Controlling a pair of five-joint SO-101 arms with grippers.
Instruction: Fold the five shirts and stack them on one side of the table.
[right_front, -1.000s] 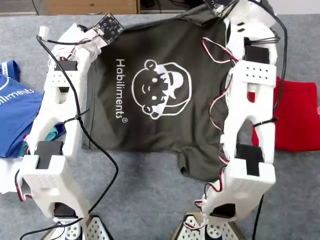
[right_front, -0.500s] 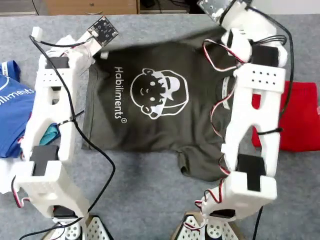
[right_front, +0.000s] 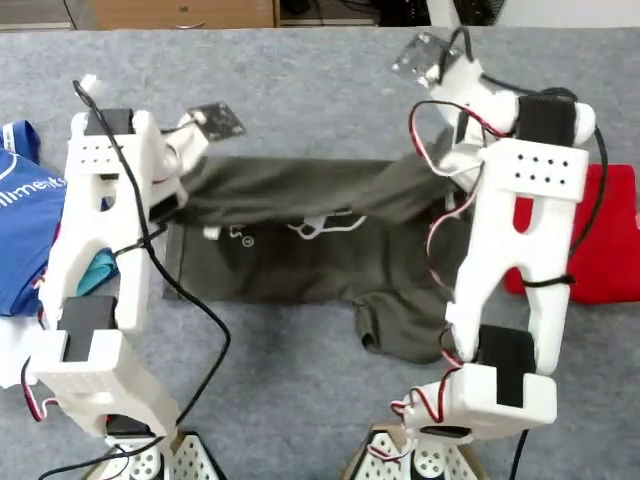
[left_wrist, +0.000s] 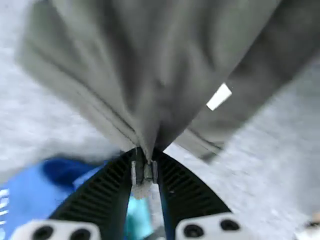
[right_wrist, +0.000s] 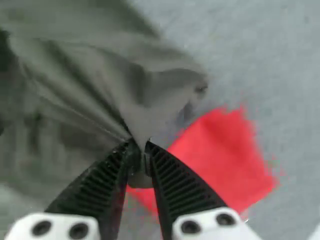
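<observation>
End effectors (left_wrist: 144, 167) (right_wrist: 139, 151), two, pinching one grey shirt (right_front: 300, 188)

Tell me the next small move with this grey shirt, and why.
The left pincer and right pincer are each shut on the grey shirt, its raised fold covering only the far half. So probably carry both across and lower the edge onto the near hem.

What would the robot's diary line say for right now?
step: folding dark shirt | left claw: shut on dark shirt | right claw: shut on dark shirt | red shirt: flat, off to right
</observation>
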